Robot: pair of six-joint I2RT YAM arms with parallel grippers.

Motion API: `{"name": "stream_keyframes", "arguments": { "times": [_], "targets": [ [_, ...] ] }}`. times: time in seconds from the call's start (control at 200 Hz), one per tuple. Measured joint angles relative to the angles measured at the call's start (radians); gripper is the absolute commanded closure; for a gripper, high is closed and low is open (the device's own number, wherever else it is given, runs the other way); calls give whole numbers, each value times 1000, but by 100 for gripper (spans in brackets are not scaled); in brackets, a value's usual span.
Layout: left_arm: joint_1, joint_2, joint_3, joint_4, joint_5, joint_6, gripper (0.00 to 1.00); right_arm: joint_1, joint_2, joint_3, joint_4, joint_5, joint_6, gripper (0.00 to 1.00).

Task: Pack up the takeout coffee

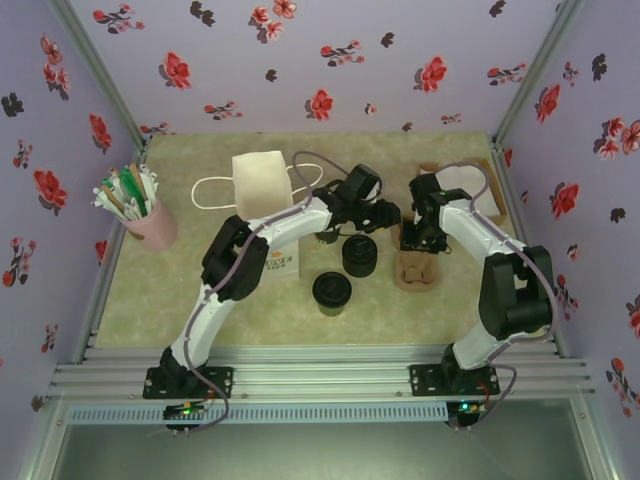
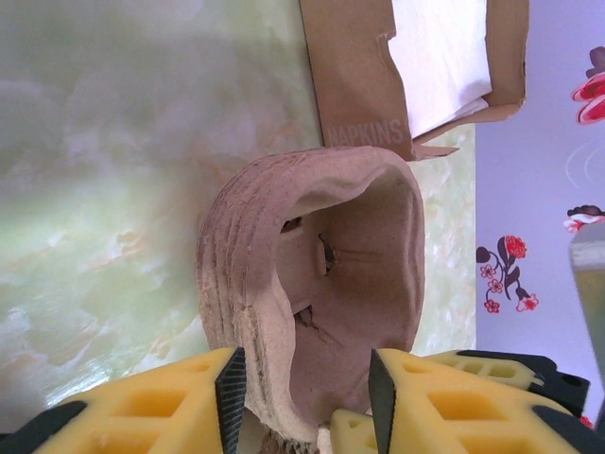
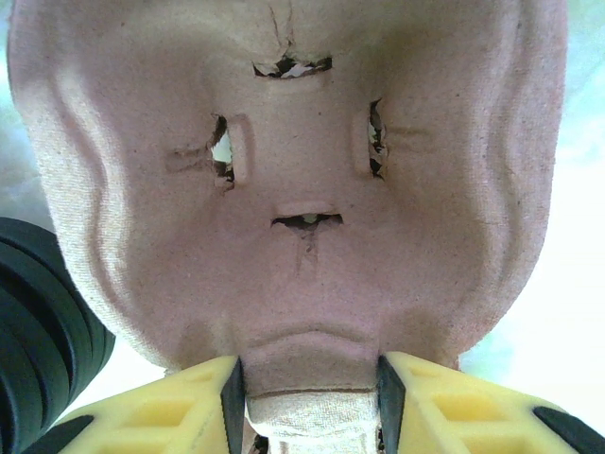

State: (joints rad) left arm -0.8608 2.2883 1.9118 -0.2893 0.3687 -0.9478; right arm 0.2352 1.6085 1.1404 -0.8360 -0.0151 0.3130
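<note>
Floral walls [image 1: 300, 60] frame the counter [image 1: 180, 290] where left end effector [image 2: 302, 378] straddles the edge of and right end effector [image 3: 307, 378] clamps the pulp cup-carrier stack [image 1: 412, 270], seemingly to peel one free.

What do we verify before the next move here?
1. Right hand grip on the cup carrier: ok, its tab fills the gap between the fingers.
2. Left hand grip on the carrier: cannot tell, the fingers straddle its wall but contact is unclear.
3. Single carrier: not ok, the layered edge looks like several nested.
4. Cup in the carrier: not ok, the dark cup stands on the table and the pocket in view is empty.
5. Paper bag ready to load: cannot tell, the left arm crosses it.
</note>
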Motion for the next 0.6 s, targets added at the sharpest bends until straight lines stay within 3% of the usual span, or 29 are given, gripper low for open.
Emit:
{"name": "stream_keyframes", "arguments": {
  "times": [0.1, 0.295, 0.6],
  "targets": [
    [0, -22, -9, 0, -13, 10, 72, 0, -1, -2, 2, 0, 5, 58],
    [-1, -33, -33, 3, -22, 12, 75, -16, -11, -12, 6, -10, 8, 58],
    [-7, -33, -43, 0, -29, 15, 71, -64, -48, -47, 20, -68, 13, 58]
  ]
}}
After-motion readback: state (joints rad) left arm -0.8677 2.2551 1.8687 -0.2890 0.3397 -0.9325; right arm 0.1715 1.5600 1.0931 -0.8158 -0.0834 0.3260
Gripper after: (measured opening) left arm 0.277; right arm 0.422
